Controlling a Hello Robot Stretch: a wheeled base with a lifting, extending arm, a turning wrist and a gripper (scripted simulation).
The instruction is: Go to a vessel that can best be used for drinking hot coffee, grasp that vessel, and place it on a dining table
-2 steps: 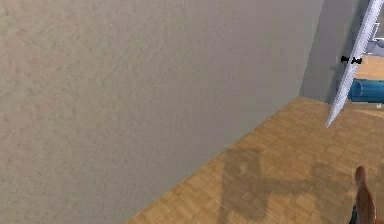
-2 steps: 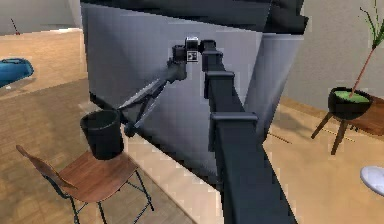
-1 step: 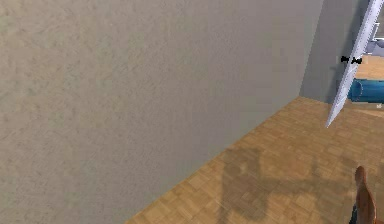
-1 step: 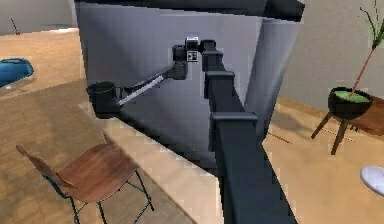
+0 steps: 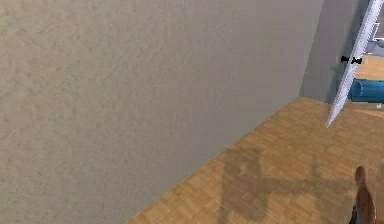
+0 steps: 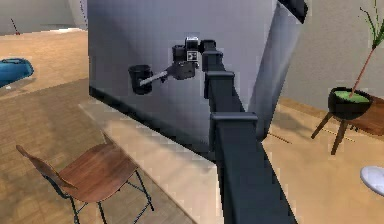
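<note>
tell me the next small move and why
Probably turn the base away from the wall, toward the floor at the forward view's right: the dark cup hangs at the gripper, clear of the floor, and the wall stands close ahead.

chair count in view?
1: a wooden chair at the arm side view's lower left; the brown piece at the forward view's lower right is likely the same chair. Others may be hidden.

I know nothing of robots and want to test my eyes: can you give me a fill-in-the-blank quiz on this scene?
1. The gripper holds a dark ____.
2. The chair has a seat of brown ____.
3. The plant stands at the arm side view's ____ edge.
Missing words: mug; wood; right.
</note>
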